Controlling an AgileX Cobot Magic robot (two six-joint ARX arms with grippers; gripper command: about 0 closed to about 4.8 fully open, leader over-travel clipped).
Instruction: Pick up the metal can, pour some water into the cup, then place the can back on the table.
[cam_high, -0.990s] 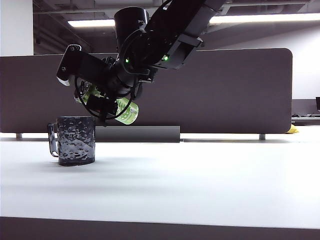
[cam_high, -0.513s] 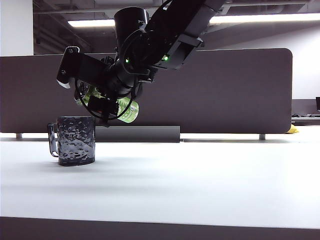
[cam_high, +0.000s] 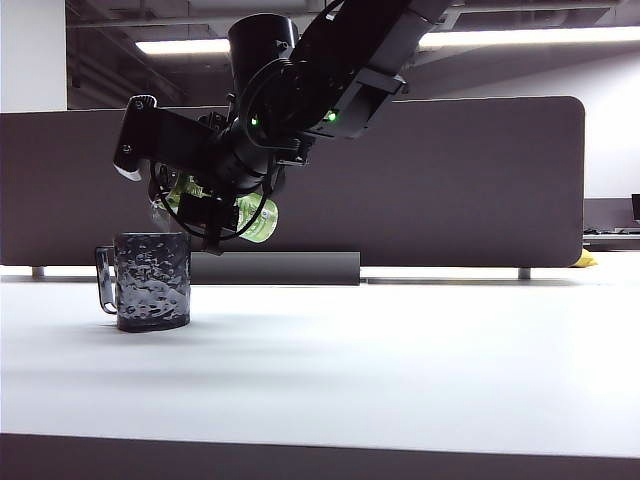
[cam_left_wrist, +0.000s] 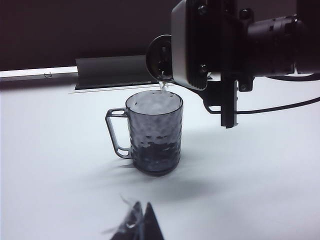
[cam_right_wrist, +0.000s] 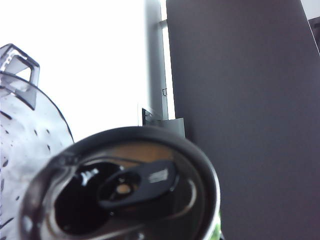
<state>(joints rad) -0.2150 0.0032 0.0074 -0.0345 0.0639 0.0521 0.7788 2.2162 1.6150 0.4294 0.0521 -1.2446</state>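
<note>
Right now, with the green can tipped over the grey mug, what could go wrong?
1. The tall green metal can, held by the right gripper, pours from above the dimpled grey mug's rim; a small drift could send water onto the white table.
2. Tipping further could splash.
3. The left gripper stays still above the table, away from the mug.

cans: one – the metal can (cam_high: 255, 220) | cups: one – the cup (cam_high: 152, 281) | tables: one – the table (cam_high: 400, 370) | grippers seen: two – left gripper (cam_left_wrist: 137, 225), right gripper (cam_high: 205, 215)
</note>
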